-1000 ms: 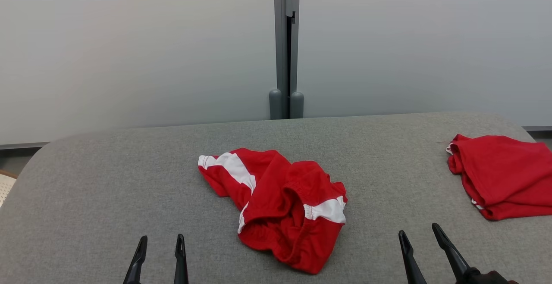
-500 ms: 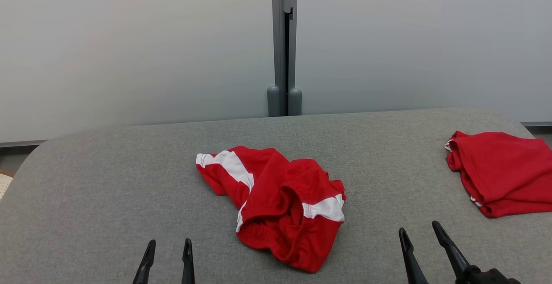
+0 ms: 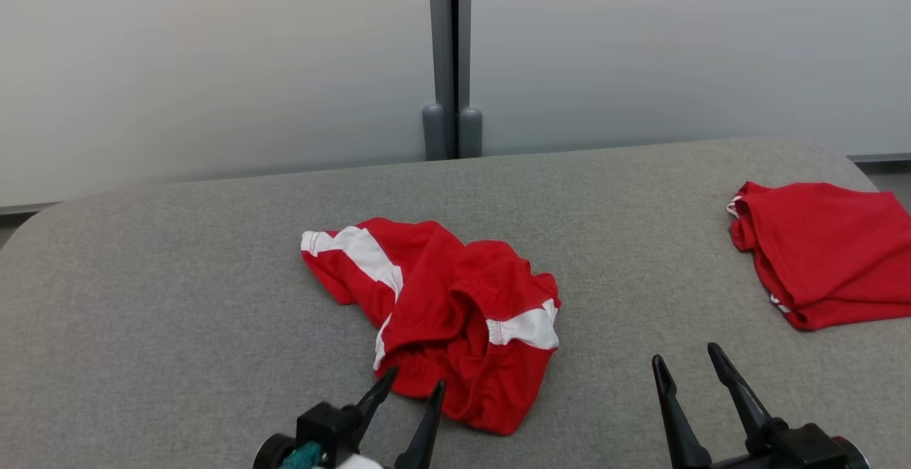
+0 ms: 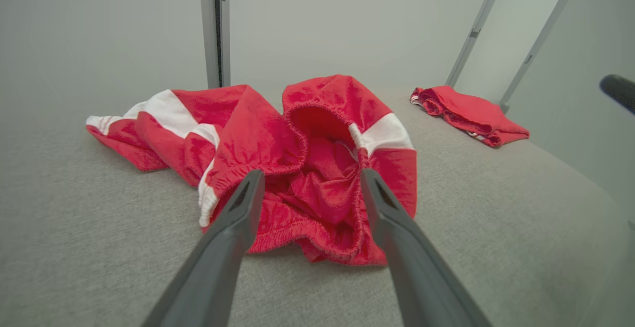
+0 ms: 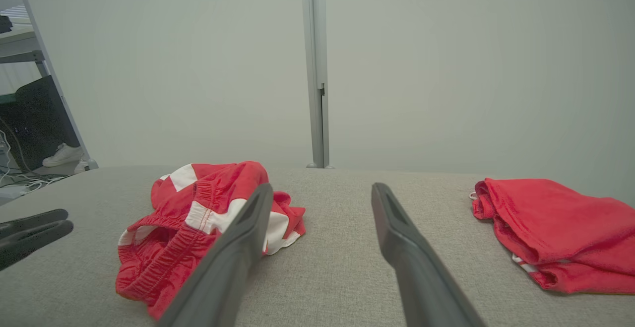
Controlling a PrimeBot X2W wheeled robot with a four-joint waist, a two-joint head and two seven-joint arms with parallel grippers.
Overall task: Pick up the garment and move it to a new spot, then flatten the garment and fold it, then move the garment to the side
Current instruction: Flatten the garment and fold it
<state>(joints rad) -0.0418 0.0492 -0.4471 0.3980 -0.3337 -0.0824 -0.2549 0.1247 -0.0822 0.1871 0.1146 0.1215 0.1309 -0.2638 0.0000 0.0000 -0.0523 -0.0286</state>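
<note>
The garment (image 3: 441, 305) is a crumpled pair of red shorts with white side stripes, lying mid-table with the elastic waistband gaping toward me. My left gripper (image 3: 416, 376) is open at the garment's near edge. In the left wrist view its fingers (image 4: 311, 172) frame the waistband opening of the garment (image 4: 317, 118), with no cloth pinched between them. My right gripper (image 3: 684, 353) stands open over bare table to the garment's right. From the right wrist, those open fingers (image 5: 322, 186) have the garment (image 5: 198, 208) on their left.
A second red garment (image 3: 818, 248), folded, lies near the table's far right edge (image 5: 555, 228). The table (image 3: 178, 277) is covered in grey fabric with rounded corners. Pale wall panels and a grey post (image 3: 448, 63) stand behind it. A white shoe (image 5: 62, 154) rests on the floor at the left.
My left gripper has moved right and forward to the garment's near edge, its wrist now in view. The head camera has tilted, shifting the whole picture. The garment lies as before.
</note>
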